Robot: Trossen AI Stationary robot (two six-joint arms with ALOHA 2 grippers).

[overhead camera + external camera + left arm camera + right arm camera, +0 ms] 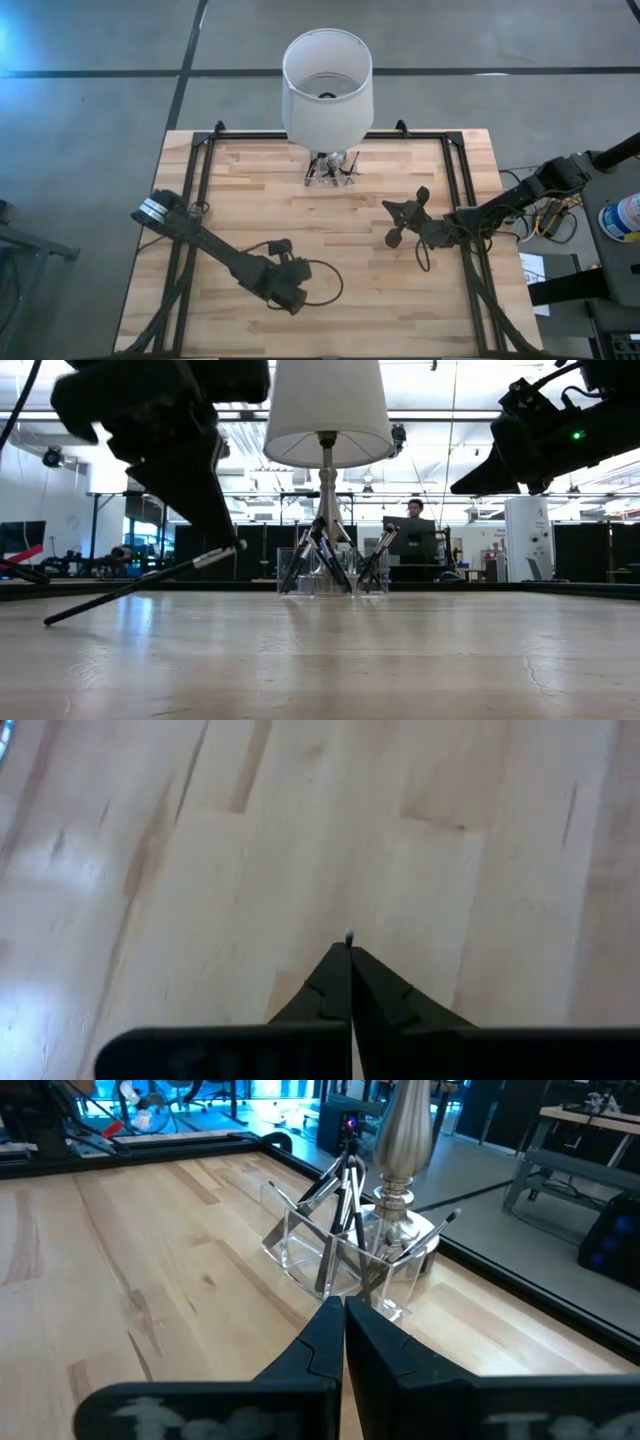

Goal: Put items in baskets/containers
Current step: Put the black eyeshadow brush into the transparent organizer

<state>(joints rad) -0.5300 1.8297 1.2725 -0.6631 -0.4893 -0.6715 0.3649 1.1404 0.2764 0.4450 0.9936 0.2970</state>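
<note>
wooden table [330,250] holds a clear holder [345,1250] of brushes at twelve o'clock. left gripper [225,540] pinches one thin brush [130,585]. right gripper [392,222] is closed, holding nothing.

Overhead looks straight down; low looks level across the table [330,260]; wrists close.

In the high view the white lamp shade [327,85] covered at most the back edge of the clear holder [330,172], and the sticks [322,170] in it were too small to count. In the left wrist view only a pale tip of the held stick [348,934] showed past the closed left gripper [349,952]. In the low view the picture's top edge cut off the right gripper [480,478]
</note>
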